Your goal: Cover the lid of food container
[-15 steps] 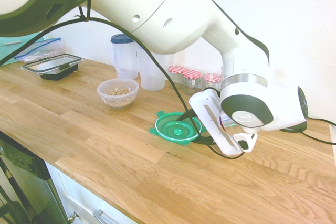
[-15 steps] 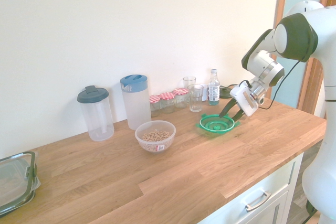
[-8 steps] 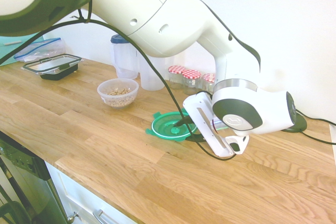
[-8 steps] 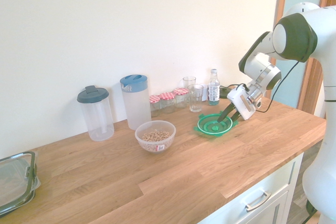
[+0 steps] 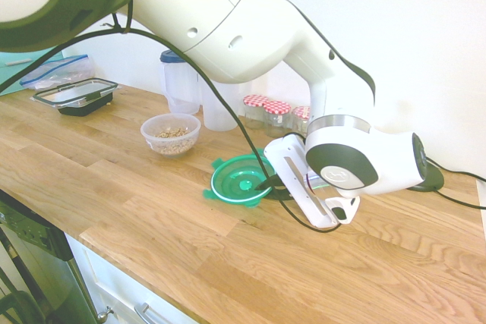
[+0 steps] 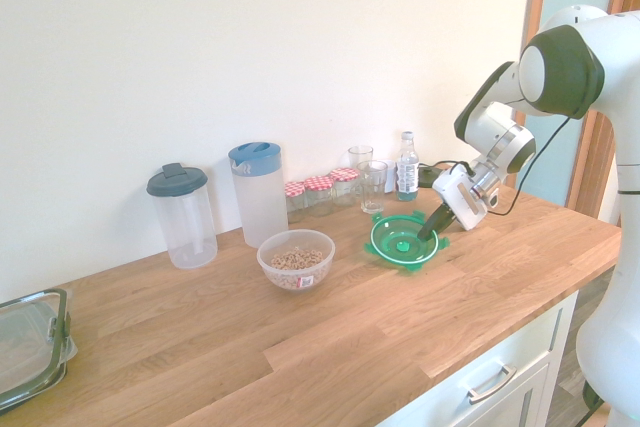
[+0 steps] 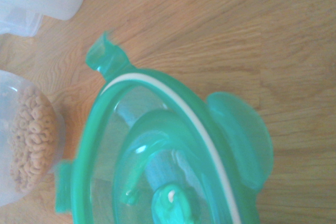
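The lid (image 5: 240,179) is a round translucent green disc with a white rim ring and small clip tabs. It is tilted, its gripper side raised off the wooden counter. My gripper (image 5: 266,184) is nearly shut on the lid's (image 6: 402,240) near-right edge, where the gripper's (image 6: 429,233) dark fingers are closing on the rim. The food container (image 5: 171,133) is a small clear bowl of beige cereal, standing open a short way left of the lid. The wrist view shows the lid (image 7: 163,171) close up, with the food container (image 7: 23,145) beside it.
A black-rimmed rectangular container (image 5: 76,96) sits at the far left. Two lidded jugs (image 6: 181,215) (image 6: 259,192), red-capped jars (image 5: 267,111), two glasses (image 6: 372,187) and a bottle (image 6: 406,167) line the wall. The counter's front edge (image 5: 152,282) drops to drawers.
The fingers have nearly closed on the lid's rim. The lid went from lying flat to tilted, and it shifted a little toward the bowl along with the gripper.
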Action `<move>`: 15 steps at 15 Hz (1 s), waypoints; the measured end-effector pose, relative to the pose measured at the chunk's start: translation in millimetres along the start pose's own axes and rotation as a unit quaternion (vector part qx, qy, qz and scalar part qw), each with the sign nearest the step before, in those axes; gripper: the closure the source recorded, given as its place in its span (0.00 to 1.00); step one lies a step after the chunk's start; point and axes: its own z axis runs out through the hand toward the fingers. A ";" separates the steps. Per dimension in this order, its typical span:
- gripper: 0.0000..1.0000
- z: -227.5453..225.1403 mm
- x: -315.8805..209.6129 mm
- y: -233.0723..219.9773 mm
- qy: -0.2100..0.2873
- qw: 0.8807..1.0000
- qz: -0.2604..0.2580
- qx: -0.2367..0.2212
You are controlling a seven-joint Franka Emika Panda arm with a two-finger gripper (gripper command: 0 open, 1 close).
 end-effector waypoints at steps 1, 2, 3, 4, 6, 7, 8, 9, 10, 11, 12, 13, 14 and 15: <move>1.00 0.2 0.0 -0.1 0.000 1.000 0.000 0.000; 1.00 0.5 -0.3 -0.2 0.001 1.000 0.000 -0.001; 1.00 0.6 -0.8 -0.3 0.003 1.000 0.000 -0.001; 1.00 0.5 -1.0 -0.4 0.004 1.000 0.002 -0.002; 1.00 -5.4 -3.6 0.7 0.005 1.000 0.025 -0.014; 1.00 -17.2 -9.9 -0.4 0.004 0.998 0.041 -0.040; 1.00 -35.4 -20.1 -9.0 0.008 0.996 0.057 -0.075; 1.00 -59.5 -36.1 -25.6 0.021 0.992 0.064 -0.111; 1.00 -84.5 -56.7 -46.1 0.034 0.986 0.067 -0.147; 1.00 -108.4 -81.0 -67.5 0.049 0.980 0.069 -0.182; 1.00 -132.8 -106.6 -87.8 0.070 0.972 0.071 -0.214; 1.00 -155.0 -130.7 -106.2 0.095 0.963 0.069 -0.242; 1.00 -168.2 -149.1 -122.7 0.121 0.954 0.065 -0.265; 1.00 -173.4 -160.8 -137.1 0.144 0.944 0.060 -0.289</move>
